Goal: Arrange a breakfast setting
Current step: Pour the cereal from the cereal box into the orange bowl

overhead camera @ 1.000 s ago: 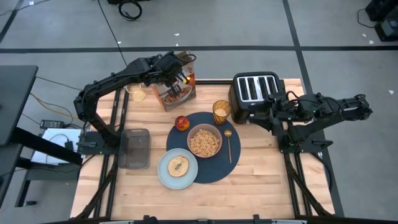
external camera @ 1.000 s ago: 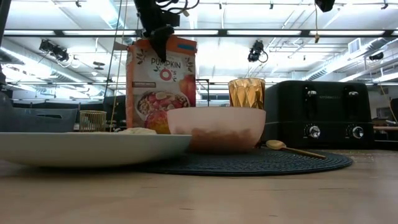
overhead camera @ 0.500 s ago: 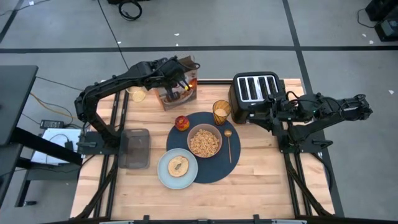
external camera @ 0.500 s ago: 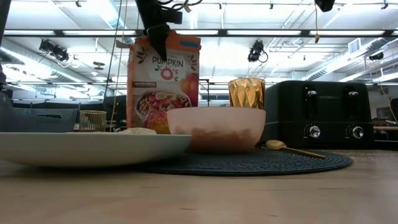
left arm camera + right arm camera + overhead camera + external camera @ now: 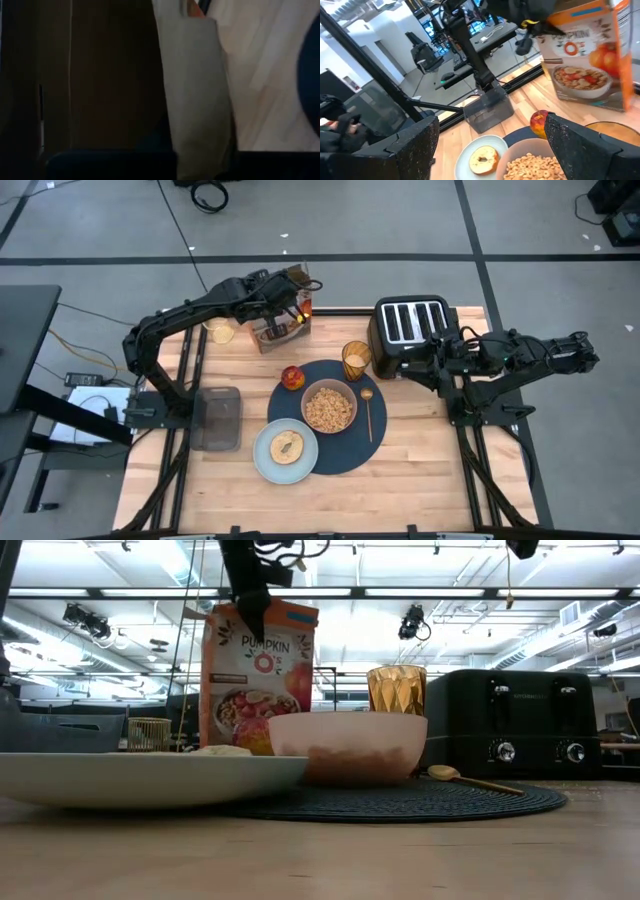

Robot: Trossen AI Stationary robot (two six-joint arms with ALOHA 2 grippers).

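Note:
The dark-blue placemat (image 5: 345, 450) lies mid-table and bears the pinkish bowl (image 5: 329, 407) of cereal rings and the gold spoon (image 5: 368, 415). The pale-blue plate (image 5: 262, 465) with the bread (image 5: 287, 446) overlaps its near left edge. The red apple (image 5: 292, 377) and the amber glass (image 5: 356, 359) stand at its far edge. My left gripper (image 5: 288, 292) is shut on the orange-and-white cereal box (image 5: 280, 332) near the table's far edge. My right gripper (image 5: 438, 362) is open and empty beside the black toaster (image 5: 410, 325). My left gripper holds the cereal box by its open top edge (image 5: 252, 606), coming from above with the fingers pointing down. The left wrist view shows a pale wall of the box (image 5: 195, 100) and its dark inside close up. The box stands nearly upright; the bowl and plate hide its bottom.
A clear rectangular container (image 5: 218, 418) sits near the table's left edge. A small pale cup (image 5: 220, 332) stands at the far left, beside the cereal box. The toaster fills the far right corner. Bare wood lies along the near edge.
My left gripper has stayed nearly in place and is now shut on the cereal box. The box still stands nearly upright.

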